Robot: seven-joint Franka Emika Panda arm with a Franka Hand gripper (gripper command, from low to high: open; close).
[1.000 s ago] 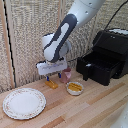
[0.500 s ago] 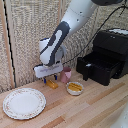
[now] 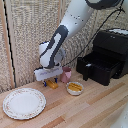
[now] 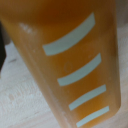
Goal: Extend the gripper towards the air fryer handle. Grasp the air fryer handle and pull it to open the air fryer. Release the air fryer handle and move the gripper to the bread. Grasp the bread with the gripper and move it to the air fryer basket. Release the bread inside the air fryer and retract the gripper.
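Gripper (image 3: 48, 80) hangs over the bread (image 3: 51, 84), which lies beside the pink cup (image 3: 66, 75); its fingers are open. Descend straight, close gently across the block.

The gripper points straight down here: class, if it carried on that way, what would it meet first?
Most likely the bread, directly beneath the gripper and filling the wrist view; contact can't be judged.
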